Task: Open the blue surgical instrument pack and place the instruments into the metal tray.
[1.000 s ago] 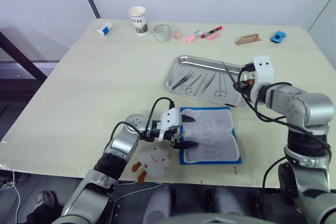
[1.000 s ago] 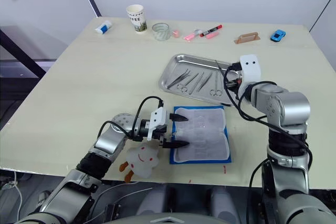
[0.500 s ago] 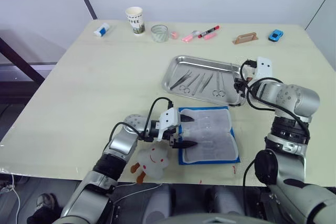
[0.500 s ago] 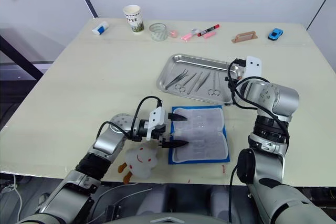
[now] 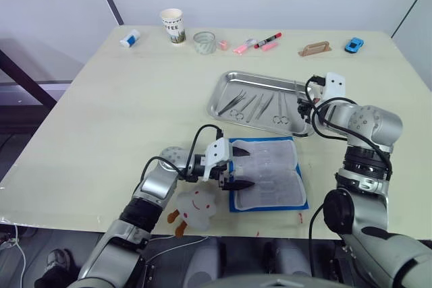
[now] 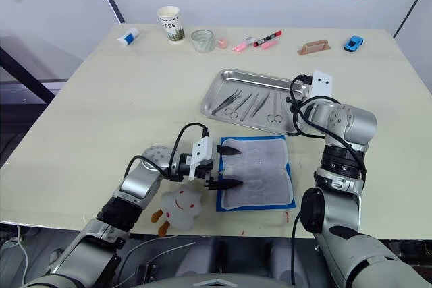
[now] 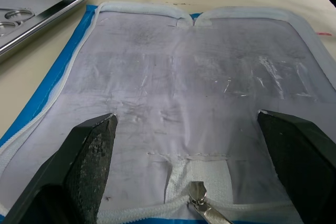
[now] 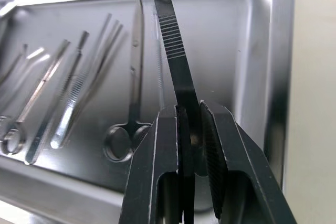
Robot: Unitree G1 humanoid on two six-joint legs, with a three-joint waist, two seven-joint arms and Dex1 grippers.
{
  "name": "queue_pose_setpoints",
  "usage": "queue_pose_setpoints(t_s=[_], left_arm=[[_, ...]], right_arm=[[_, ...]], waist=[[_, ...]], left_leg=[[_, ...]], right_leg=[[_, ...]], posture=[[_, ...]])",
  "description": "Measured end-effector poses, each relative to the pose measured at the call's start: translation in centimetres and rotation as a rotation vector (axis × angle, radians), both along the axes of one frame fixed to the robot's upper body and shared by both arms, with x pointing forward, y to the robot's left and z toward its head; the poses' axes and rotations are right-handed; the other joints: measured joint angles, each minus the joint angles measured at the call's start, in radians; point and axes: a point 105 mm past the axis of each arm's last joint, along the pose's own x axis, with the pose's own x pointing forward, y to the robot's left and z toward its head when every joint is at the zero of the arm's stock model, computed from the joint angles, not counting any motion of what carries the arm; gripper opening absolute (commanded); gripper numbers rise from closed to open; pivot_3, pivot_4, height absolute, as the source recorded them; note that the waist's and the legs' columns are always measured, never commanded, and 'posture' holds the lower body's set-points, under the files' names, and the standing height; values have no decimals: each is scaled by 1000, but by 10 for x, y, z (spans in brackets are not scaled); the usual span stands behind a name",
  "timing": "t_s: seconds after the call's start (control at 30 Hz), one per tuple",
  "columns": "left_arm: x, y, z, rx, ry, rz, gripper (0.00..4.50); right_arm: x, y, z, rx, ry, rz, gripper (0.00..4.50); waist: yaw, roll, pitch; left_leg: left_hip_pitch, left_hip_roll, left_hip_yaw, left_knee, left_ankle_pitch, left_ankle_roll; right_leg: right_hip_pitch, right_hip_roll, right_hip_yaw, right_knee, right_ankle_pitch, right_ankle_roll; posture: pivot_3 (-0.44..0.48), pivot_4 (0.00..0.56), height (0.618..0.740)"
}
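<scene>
Blue surgical instrument pack lay open and flat near the desk's front edge, white padded lining up, slightly wrinkled, bright-blue border showing round it, zipper pull at the near edge in the left wrist view. Metal tray sat just behind the pack, toward the desk's right side: shiny stainless, rectangular, rounded corners, raised rim. The instruments lay inside it, slim dark-silver tweezers and ring-handled scissors or forceps, roughly parallel.

Left gripper was at the pack's left edge, black fingers wide apart, tips over the white lining, nothing between them; contact with the lining unclear. Right gripper was over the tray's right end, fingers clamped on a flat ridged-handle tool, its thin end pointing out over the tray floor beside the scissors.

A soft white smiley toy lay at the front edge beside the left arm.
</scene>
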Motion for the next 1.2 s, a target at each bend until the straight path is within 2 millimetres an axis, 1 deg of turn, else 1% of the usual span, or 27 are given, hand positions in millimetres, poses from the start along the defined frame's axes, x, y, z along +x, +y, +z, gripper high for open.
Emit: queue_pose_setpoints(t_s=[0.23, 0.53, 0.9, 1.07, 1.2], left_arm=[[0, 0, 0, -1, -1, 2, 4500], [-2, -1, 0, -3, 1, 7, 4500], [-1, -1, 0, -5, -2, 7, 4500], [-1, -1, 0, -6, -4, 7, 4500], [-1, -1, 0, -6, -4, 7, 4500]], right_arm=[[3, 12, -2, -47, -6, 16, 72], [5, 18, 0, -53, -27, 24, 72], [4, 19, -1, -72, -13, 27, 72], [4, 22, -2, -105, -12, 44, 72], [5, 20, 0, -139, -25, 51, 72]], waist=[[0, 1, 1], [-1, 1, 1], [-1, 1, 1], [0, 1, 1], [-1, 1, 1]], left_leg=[[0, 0, 0, 0, 0, 0], [0, 0, 0, -1, 0, 0], [0, 1, 0, -1, 0, 0], [0, 0, 0, -1, 0, 0], [0, 0, 0, -1, 0, 0]], right_leg=[[0, 0, 0, -1, 0, 0], [0, 0, 0, -1, 0, 0], [0, -1, 0, -1, 0, 0], [0, -1, 0, -1, 0, 0], [0, -1, 0, -1, 0, 0]], posture=[[0, 150, 740], [0, 150, 740], [0, 150, 740], [0, 150, 740], [0, 150, 740]])
